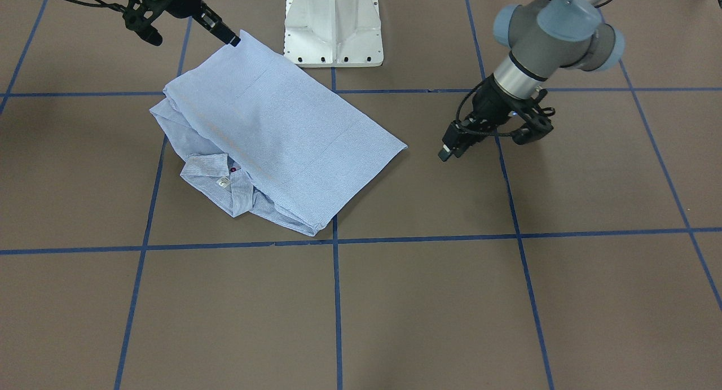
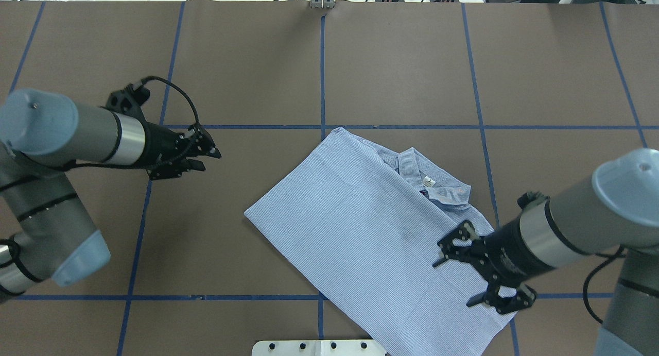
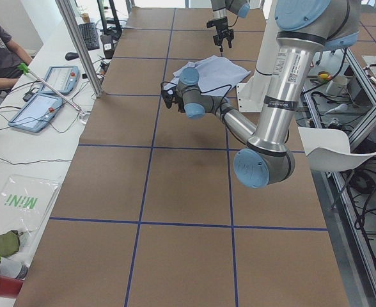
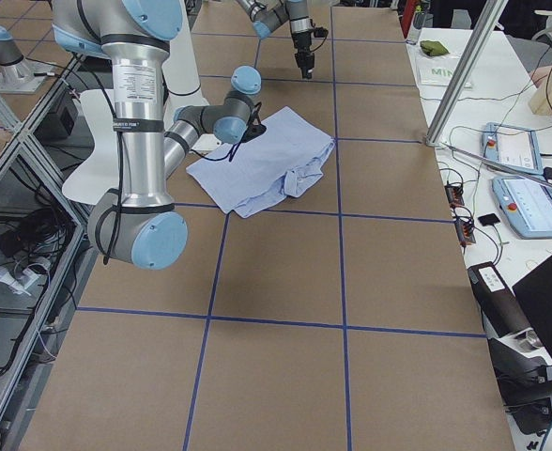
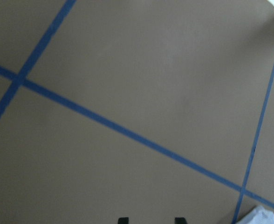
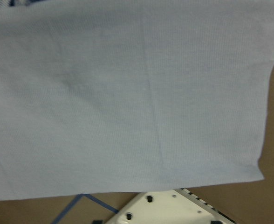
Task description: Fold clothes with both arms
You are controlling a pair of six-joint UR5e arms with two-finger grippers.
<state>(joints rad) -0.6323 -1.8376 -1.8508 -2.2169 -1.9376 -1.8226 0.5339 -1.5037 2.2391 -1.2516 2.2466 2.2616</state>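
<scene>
Lying folded on the brown worktop (image 2: pixel 401 72), the light blue striped shirt (image 2: pixel 360 227) sits on the robot's right side, near the white pedestal (image 1: pixel 333 23), with its collar (image 2: pixel 453 192) and white label (image 2: pixel 428 181) poking out. The right gripper (image 2: pixel 453 284) hangs over one corner, jaws spread wide, gripping nothing. The left gripper (image 2: pixel 210 159) is well apart from the shirt over bare worktop, partly open, empty too.
</scene>
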